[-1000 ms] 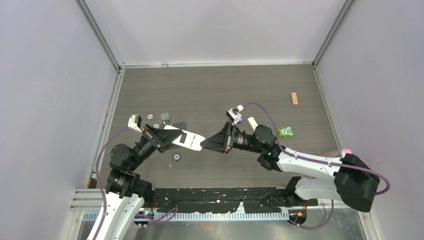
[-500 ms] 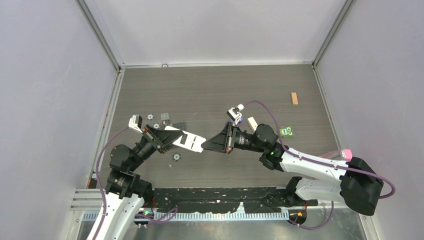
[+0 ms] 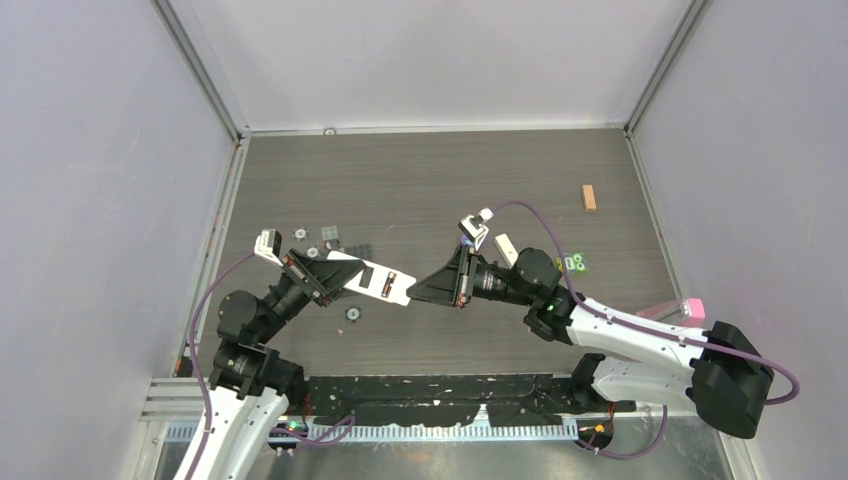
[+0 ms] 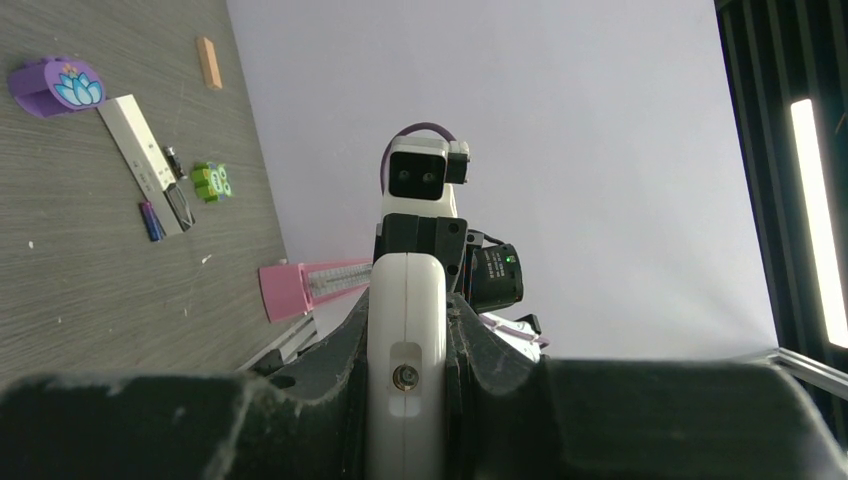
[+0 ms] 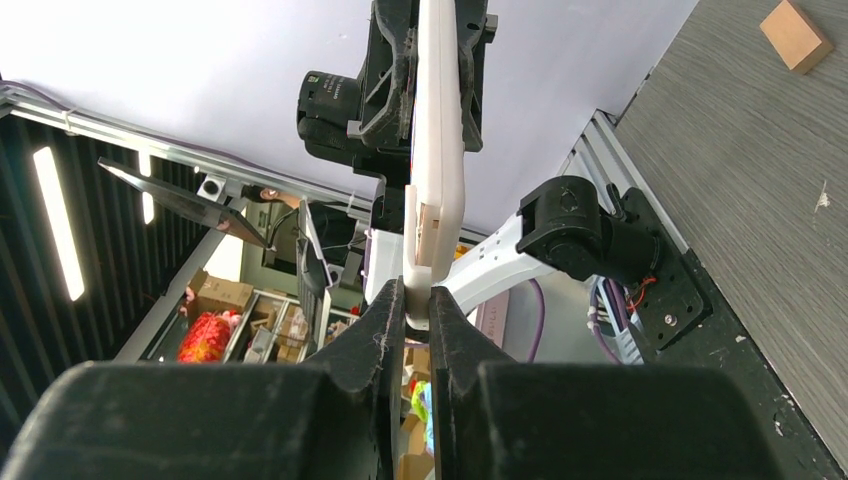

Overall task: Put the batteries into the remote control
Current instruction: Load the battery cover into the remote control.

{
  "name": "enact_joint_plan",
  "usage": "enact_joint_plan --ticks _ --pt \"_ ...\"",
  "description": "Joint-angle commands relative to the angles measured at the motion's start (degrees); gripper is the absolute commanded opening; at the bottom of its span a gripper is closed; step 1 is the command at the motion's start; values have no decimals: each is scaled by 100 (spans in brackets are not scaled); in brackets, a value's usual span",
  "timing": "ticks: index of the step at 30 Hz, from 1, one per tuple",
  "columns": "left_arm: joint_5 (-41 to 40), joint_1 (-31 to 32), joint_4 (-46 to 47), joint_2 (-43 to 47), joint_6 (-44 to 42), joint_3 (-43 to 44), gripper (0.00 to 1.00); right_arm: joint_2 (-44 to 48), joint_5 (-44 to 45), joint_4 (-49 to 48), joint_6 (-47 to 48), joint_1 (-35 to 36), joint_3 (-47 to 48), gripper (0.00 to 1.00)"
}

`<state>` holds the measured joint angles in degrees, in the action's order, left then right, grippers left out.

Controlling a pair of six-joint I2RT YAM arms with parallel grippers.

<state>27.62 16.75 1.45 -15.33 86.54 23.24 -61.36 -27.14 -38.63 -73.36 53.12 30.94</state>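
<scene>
Site is presenting as a robotics lab test cell. Pale panels (image 3: 100, 200) are enclosing a wood-grain table (image 3: 430, 180), with aluminium rails (image 3: 205, 75) framing the corners. Beyond the enclosure (right wrist view), cardboard boxes (image 5: 225, 295) are sitting beneath a glowing strip light (image 5: 55, 225).

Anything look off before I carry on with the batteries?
No. The left gripper and right gripper both clamp one wide white remote in mid-air, end to end. Its battery compartment is coming open, batteries loose on the table.
</scene>
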Motion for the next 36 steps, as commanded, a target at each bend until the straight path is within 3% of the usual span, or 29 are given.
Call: enact_joint_plan --ticks 1,21,27,36 --pt "-121 3 739 102 189 404 0 -30 -130 364 215 -15 -8 5" --pt "-67 3 700 110 50 506 0 -3 -281 170 457 -31 36 5" --pt "-53 3 720 62 32 540 0 104 -393 839 1180 -30 316 5" --pt "27 3 820 -11 -48 573 0 95 -655 1100 1181 -144 450 5"
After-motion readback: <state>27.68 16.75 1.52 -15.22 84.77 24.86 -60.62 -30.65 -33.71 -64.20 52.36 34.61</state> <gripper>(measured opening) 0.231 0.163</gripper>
